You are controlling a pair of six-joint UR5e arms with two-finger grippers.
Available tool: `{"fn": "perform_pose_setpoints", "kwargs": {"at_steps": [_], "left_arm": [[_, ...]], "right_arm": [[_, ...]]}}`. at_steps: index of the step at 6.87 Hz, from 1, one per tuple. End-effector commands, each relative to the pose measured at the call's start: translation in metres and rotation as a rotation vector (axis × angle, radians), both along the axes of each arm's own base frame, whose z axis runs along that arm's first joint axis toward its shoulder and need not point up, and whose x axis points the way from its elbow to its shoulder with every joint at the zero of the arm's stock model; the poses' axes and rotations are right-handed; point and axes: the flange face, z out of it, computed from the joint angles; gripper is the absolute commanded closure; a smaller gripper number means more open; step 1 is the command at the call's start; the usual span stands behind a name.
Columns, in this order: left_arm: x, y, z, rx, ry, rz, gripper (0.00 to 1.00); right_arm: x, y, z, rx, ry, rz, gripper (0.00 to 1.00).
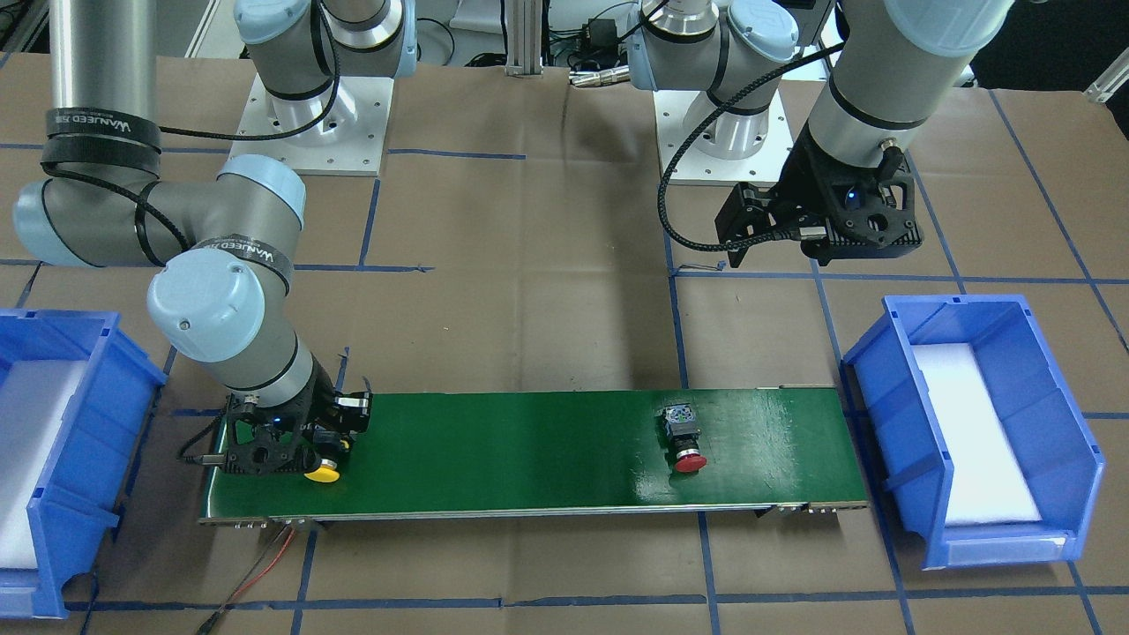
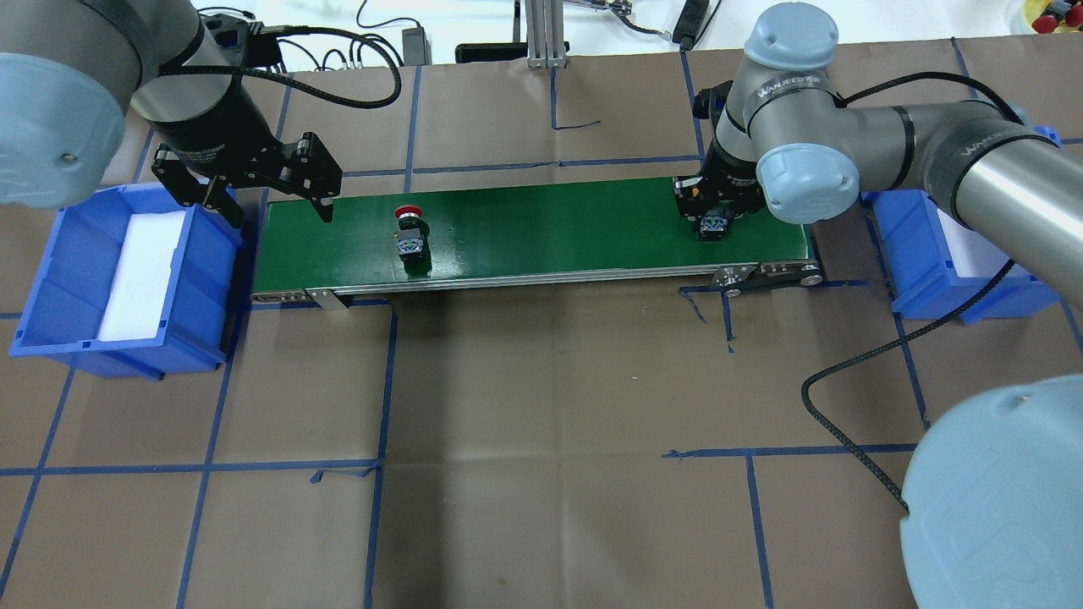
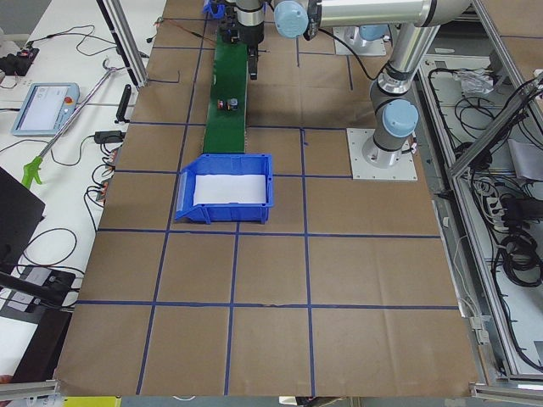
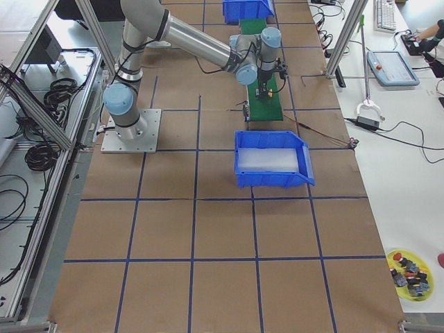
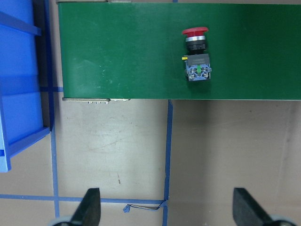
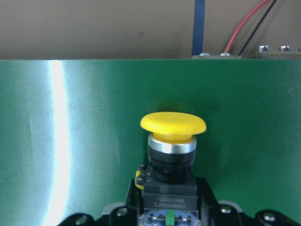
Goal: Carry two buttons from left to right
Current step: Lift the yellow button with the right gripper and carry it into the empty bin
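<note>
The table (image 2: pixel 541 381), covered in brown paper with a blue tape grid, carries a long green conveyor belt (image 2: pixel 550 228) across its far half. A blue bin (image 2: pixel 118 357) sits at the belt's left end and another (image 2: pixel 956 294) at its right end. Two white base plates (image 1: pixel 366 132) lie on the robot's side.

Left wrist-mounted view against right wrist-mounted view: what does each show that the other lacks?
Only left wrist: the red button lying on its side, the edge of a blue bin, the left gripper open over brown paper. Only right wrist: the yellow button clamped in the right gripper, red and black wires. Both: the green belt.
</note>
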Motion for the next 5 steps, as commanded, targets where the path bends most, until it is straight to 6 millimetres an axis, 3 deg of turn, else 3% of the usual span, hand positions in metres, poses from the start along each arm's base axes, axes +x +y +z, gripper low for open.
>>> {"fn": "perform_pose_setpoints", "kwargs": {"at_steps": [1, 2, 3, 4, 5], "left_arm": [[0.000, -0.001, 0.000, -0.006, 0.001, 0.001, 0.00], [0.000, -0.002, 0.000, -0.006, 0.001, 0.003, 0.00], [0.000, -0.002, 0.000, -0.006, 0.001, 0.003, 0.00], [0.000, -0.002, 0.000, -0.008, 0.001, 0.003, 0.00], [0.000, -0.002, 0.000, -0.006, 0.001, 0.003, 0.00]], "right_arm": [[-0.020, 0.004, 0.050, -0.064, 0.009, -0.015, 0.94], [-0.045, 0.024, 0.094, -0.040, 0.009, -0.055, 0.93], [-0.099, 0.034, 0.127, -0.014, -0.007, -0.135, 0.93], [-0.166, 0.034, 0.152, -0.044, 0.003, -0.150, 0.92], [-0.216, 0.033, 0.161, -0.063, 0.020, -0.083, 0.92]]}}
